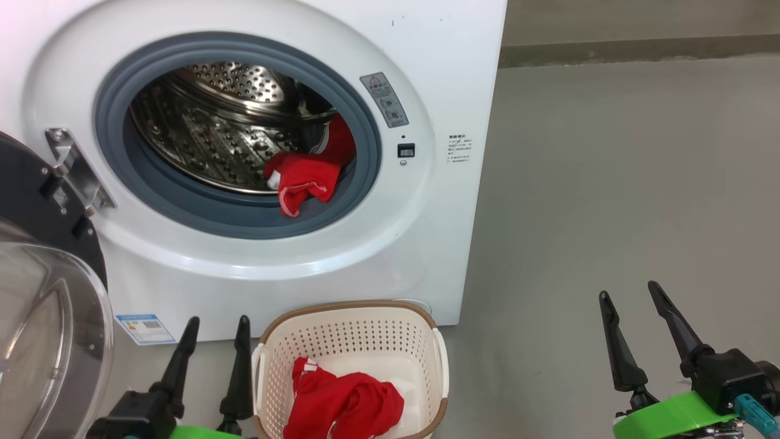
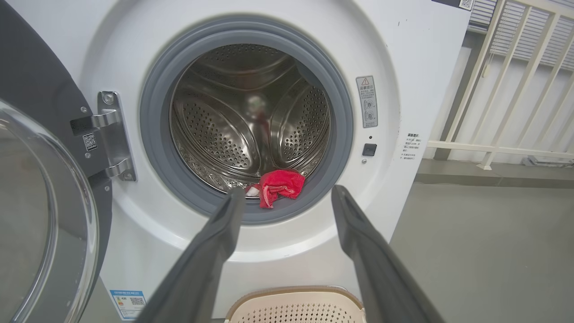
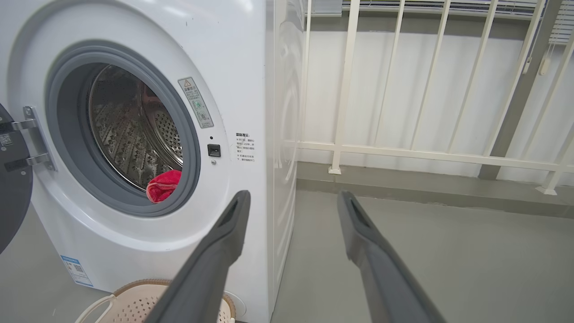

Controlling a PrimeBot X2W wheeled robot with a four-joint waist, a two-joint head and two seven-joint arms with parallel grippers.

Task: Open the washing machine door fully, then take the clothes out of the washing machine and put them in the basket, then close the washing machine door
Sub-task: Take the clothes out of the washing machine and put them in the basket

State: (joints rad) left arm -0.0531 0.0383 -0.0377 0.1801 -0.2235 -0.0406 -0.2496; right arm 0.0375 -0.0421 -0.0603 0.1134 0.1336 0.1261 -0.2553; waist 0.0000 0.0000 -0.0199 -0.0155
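Washing machine door [image 1: 36, 292] stands wide. We judge unloading half done: one red garment [image 1: 344, 405] lies in the basket [image 1: 350, 310]; another garment [image 1: 304, 174] droops over the washing machine [image 1: 439, 73] gasket [image 1: 164, 198]. Left gripper [image 1: 219, 319] and right gripper [image 1: 628, 290] gape empty. Next: reach in, pinch fabric.

Your head camera looks forward and down from above, close to the washing machine [image 1: 439, 73], so its drum [image 1: 201, 140] sits upper left and the basket [image 1: 365, 341] lies at the bottom edge. Your left wrist camera rides lower and faces the drum almost square-on, near enough that the opening takes mid-frame, with the basket's rim just entering below. Your right wrist camera stands off to the right and meets the machine's front at a slant. The white railing [image 3: 403, 152] and grey floor [image 3: 448, 251] take its right half. All three share the drum mouth and the red clothes [image 1: 304, 177] at its lip.
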